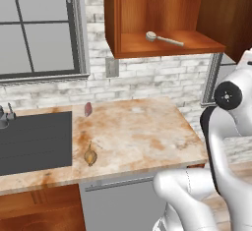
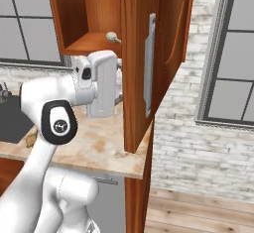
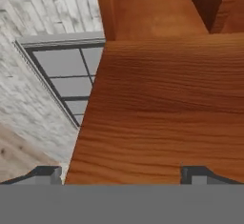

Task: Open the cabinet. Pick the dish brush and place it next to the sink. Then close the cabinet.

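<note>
We see the cabinet standing open, its door swung wide. The dish brush lies on the cabinet's shelf. Our gripper faces the wooden door, jaws spread wide, holding nothing. The sink sits at the counter's left.

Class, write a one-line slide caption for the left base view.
Open wall cabinet with the dish brush on its shelf, above a marble counter and dark sink.
</note>
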{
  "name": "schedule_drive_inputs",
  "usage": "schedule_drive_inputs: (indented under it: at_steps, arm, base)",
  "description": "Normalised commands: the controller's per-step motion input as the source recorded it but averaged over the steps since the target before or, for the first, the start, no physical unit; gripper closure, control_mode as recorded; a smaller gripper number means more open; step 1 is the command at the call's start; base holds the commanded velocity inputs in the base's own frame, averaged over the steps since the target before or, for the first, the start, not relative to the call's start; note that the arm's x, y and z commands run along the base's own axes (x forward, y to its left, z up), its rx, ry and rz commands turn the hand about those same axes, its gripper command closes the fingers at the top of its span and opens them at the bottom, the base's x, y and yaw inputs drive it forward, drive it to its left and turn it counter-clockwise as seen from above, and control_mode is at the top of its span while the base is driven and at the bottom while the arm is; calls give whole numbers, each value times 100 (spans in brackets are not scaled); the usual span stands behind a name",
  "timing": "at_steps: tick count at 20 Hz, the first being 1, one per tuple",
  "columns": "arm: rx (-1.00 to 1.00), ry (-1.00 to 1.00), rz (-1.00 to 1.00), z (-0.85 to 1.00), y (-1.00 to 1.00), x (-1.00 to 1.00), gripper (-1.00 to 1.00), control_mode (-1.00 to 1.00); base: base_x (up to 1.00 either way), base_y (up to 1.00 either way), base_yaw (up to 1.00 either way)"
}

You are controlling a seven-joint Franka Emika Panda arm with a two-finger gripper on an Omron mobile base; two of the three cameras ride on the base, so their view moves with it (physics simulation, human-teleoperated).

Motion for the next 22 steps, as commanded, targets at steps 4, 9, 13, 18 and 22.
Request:
schedule_drive_inputs:
  at_steps: [4, 9, 13, 18, 22]
  arm:
    - [23, -16, 1, 0, 77, 23, -100, -100]
    - [34, -24, 8, 0, 75, 26, -100, -100]
    - [45, -20, 13, 0, 54, 26, -100, -100]
    - [50, -11, 17, 0, 24, 34, -100, -100]
    - [45, 0, 21, 0, 1, 10, -100, -100]
  base:
    - [0, 0, 0]
    - [0, 0, 0]
    - [0, 0, 0]
    - [0, 0, 0]
    - [0, 0, 0]
